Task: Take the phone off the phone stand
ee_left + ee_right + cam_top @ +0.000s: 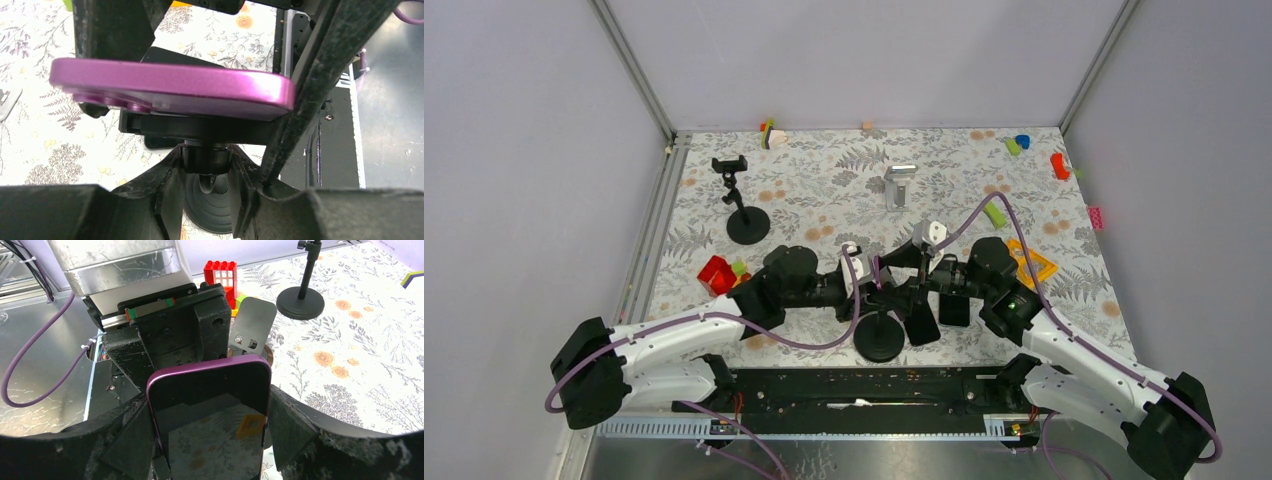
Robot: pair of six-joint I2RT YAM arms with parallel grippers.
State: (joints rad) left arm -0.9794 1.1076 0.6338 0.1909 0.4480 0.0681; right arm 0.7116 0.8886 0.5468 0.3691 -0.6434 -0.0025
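Table point(844, 190), near centre: phone stand point(879, 340), standing between the two arms. The phone point(207, 390) lies roughly level in the stand's cradle point(200, 127), its long axis running out along the right fingers. The right gripper point(210, 425) grasps the phone's two long edges. The left gripper point(207, 172), directly beneath, is clenched on the neck point(207, 155). The phone probably has to be drawn upward, away from the braced stand.

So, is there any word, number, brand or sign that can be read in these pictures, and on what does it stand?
None can be read.
The phone: its screen is dark and shows only reflections.
The orange flat piece: too small to tell whether it bears any print.
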